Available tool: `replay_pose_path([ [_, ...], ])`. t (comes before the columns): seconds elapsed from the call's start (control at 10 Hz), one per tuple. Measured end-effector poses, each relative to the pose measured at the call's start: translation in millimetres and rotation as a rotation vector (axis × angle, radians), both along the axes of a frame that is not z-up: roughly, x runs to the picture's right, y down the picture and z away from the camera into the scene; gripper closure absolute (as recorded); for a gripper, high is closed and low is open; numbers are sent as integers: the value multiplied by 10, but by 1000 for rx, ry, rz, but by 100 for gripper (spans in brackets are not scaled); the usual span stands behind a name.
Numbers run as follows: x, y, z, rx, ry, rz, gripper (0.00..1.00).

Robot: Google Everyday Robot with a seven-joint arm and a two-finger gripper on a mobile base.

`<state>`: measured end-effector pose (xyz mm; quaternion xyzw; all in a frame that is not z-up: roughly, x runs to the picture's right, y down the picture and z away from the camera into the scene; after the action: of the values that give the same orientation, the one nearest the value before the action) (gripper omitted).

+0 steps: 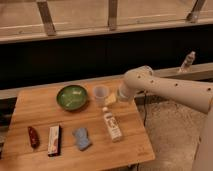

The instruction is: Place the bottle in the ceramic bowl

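- The claw (113, 98) hangs low at mid-frame, just right of a translucent cup (100, 94); whether it is apart or together cannot be told.
- The bottle (113, 126) lies on the wooden counter (30, 110) just below the claw, cap toward the top of the frame.
- The ceramic bowl (72, 96) sits left of the cup, well apart from the bottle.
- A blue cloth-like item (82, 138) lies at lower left of the bottle.
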<state>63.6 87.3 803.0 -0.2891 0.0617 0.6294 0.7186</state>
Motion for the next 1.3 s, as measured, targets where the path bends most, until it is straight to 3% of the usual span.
replay_pose_path([
  [0.3,-132,179,236,-36,-55,-31,20],
  [0.5,-181,246,285,-68,-78,-33,20],
  [1.0,-187,260,292,-74,-80,-41,20],
  [1.3,-333,477,372,-109,-108,-62,20],
])
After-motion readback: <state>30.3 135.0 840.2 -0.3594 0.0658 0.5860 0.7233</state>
